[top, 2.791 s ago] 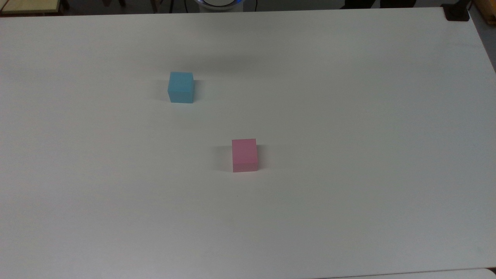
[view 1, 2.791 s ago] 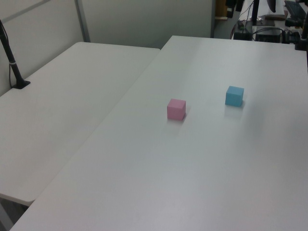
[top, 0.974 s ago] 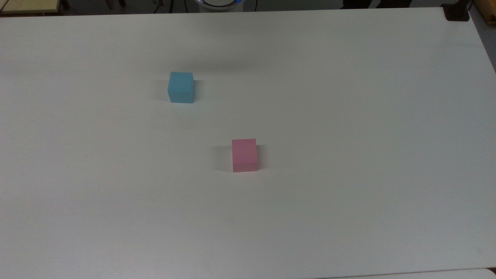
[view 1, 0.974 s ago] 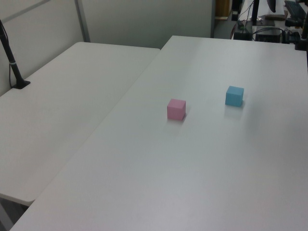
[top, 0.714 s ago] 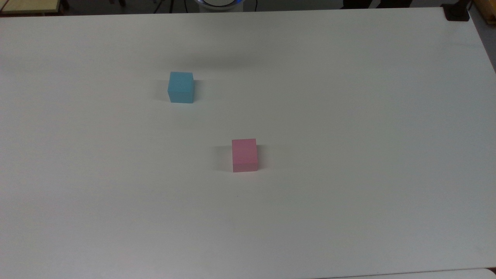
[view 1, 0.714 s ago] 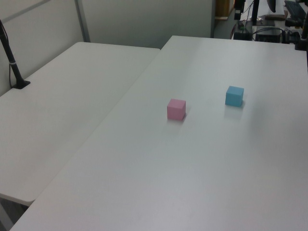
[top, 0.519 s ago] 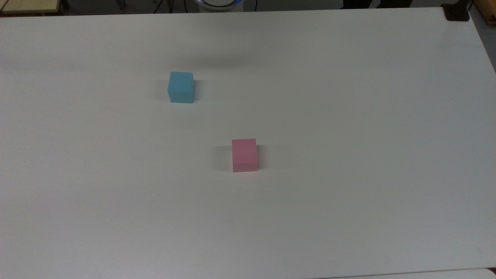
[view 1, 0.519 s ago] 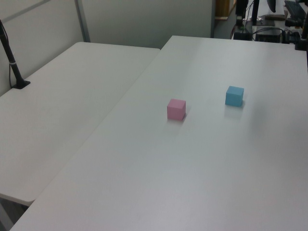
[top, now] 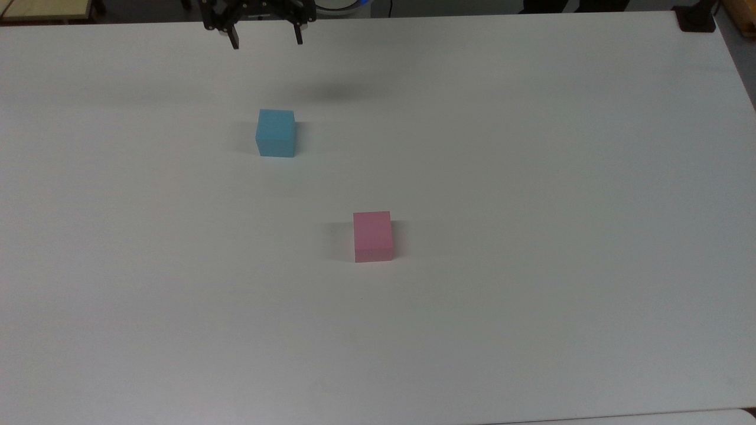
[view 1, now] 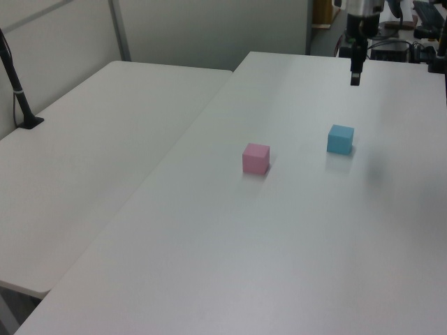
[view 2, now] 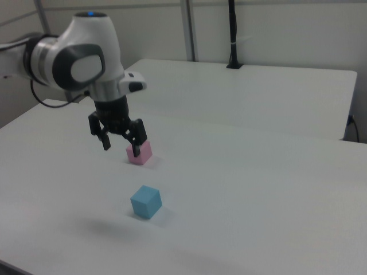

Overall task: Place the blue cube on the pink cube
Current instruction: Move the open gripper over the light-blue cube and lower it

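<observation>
Top view places the tool [top: 267,36] above the counter's [top: 531,177] far edge, fingers spread wide apart and holding nothing. In the right view the tool [view 2: 120,146] hangs from the white arm [view 2: 74,60], well above the surface, fingers pointing down.

The blue cube [top: 276,133] rests on the counter nearer than the tool and apart from it, in the far half toward the top view's left. Right view shows the blue cube [view 2: 146,201] turned corner-on to that camera. The pink cube [top: 372,236] sits near the counter's centre, well apart from the blue cube and free of contact with anything but the surface.

Stage: approach, as judged from the layout; no grasp has been made.

Hazards:
- Descent off-centre: one finger would land on the blue cube's top face and shove or tip it.
- Finger line not matched to the cube's faces: closing on corners would twist it or squeeze it out.
- Shallow grip: the smooth cube may slip in transit.
- Offset release: with two blocks of similar size, little margin remains, and the blue cube could topple or displace the pink cube.
</observation>
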Robot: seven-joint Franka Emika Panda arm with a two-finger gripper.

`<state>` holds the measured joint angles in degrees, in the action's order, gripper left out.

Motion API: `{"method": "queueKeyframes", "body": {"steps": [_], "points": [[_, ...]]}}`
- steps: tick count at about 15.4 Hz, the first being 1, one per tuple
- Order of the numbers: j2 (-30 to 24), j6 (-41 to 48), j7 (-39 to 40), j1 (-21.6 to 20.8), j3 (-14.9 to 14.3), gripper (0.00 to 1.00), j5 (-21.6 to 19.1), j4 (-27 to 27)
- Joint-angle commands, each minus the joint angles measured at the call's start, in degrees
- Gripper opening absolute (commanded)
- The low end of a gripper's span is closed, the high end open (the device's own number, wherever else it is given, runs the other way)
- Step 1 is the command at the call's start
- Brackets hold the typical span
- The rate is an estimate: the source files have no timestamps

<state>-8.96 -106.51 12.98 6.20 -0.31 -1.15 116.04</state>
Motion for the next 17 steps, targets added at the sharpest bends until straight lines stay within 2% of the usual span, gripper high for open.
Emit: {"method": "queueKeyframes", "body": {"steps": [1, 5, 12, 17], "points": [[-2.3, -8.5, -0.9, 0.3, 0.4, 1.00, 0.2, 8.1], [-0.4, -15.9, -0.9, 0.2, 1.4, 0.99, 0.2, 12.5], [5.6, -21.1, -3.7, -0.4, 1.5, 1.00, 1.1, 12.3], [9.1, -22.0, -3.9, -0.4, 1.5, 1.00, 5.2, 12.1]]}}
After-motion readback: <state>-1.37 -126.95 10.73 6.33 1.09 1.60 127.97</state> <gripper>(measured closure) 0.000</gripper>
